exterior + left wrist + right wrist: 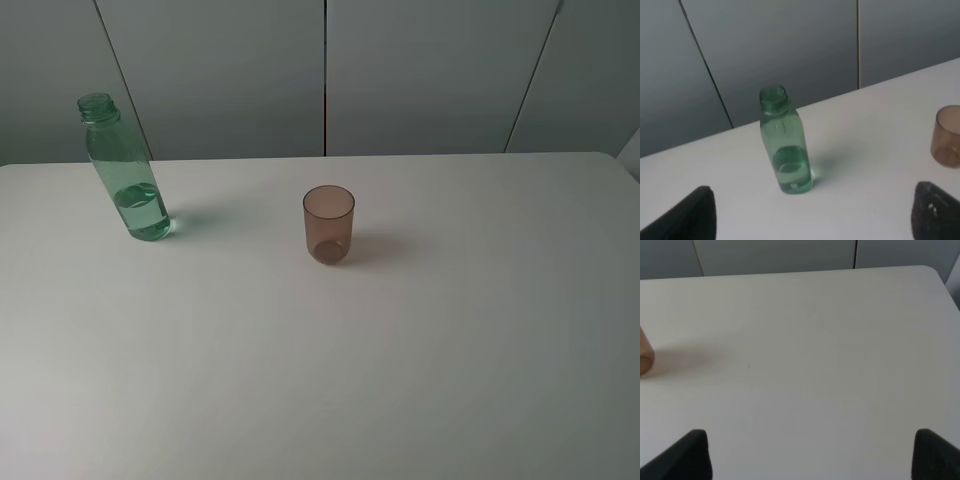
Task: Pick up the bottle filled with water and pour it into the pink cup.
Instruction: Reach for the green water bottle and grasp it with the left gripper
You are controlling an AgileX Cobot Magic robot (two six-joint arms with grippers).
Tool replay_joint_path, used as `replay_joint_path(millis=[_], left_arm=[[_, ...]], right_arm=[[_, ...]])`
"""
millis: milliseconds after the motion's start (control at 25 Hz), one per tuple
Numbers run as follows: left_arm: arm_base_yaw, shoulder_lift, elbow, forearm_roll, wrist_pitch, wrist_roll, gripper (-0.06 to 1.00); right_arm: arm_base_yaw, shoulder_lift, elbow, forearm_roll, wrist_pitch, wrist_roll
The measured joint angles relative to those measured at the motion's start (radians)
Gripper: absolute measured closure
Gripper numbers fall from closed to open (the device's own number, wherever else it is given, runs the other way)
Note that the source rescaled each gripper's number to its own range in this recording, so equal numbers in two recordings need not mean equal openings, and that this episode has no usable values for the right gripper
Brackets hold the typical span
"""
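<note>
The green bottle stands upright, capless, at the back left of the white table, with water in its lower part. The pink cup stands upright near the table's middle, to the right of the bottle. Neither gripper shows in the exterior high view. In the left wrist view the bottle stands ahead of my left gripper, whose black fingertips are wide apart; the cup is at the picture's edge. My right gripper is open over bare table, with only a sliver of the cup in view.
The white table has its back edge against grey wall panels. Its rounded back right corner shows in the exterior high view.
</note>
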State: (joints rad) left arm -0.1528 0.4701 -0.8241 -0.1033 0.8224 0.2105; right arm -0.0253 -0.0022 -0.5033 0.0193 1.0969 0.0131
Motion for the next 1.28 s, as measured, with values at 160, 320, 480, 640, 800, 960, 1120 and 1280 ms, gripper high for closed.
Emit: replay_joint_path(millis=[160, 320, 480, 640, 800, 960, 1120, 1280], left_arm=[[0.000, 0.201, -0.001, -0.002, -0.139, 0.024, -0.06], [0.000, 0.334, 0.027, 0.008, -0.304, 0.025, -0.06], [0.000, 0.367, 0.194, 0.009, -0.546, 0.058, -0.06], [0.000, 0.367, 0.399, -0.024, -0.832, 0.081, -0.06], [0.000, 0.411, 0.465, -0.041, -0.953, 0.089, -0.06], [0.000, 0.552, 0.454, -0.063, -0.993, 0.106, -0.06], [0.000, 0.730, 0.391, -0.069, -1.036, 0.110, -0.06], [0.000, 0.860, 0.383, -0.065, -1.125, 0.110, -0.06]], right_arm=[[0.000, 0.000, 0.000, 0.000, 0.000, 0.000], [0.000, 0.000, 0.000, 0.000, 0.000, 0.000], [0.000, 0.000, 0.000, 0.000, 0.000, 0.000], [0.000, 0.000, 0.000, 0.000, 0.000, 0.000], [0.000, 0.000, 0.000, 0.000, 0.000, 0.000], [0.000, 0.000, 0.000, 0.000, 0.000, 0.000], [0.000, 0.000, 0.000, 0.000, 0.000, 0.000], [0.000, 0.000, 0.000, 0.000, 0.000, 0.000]])
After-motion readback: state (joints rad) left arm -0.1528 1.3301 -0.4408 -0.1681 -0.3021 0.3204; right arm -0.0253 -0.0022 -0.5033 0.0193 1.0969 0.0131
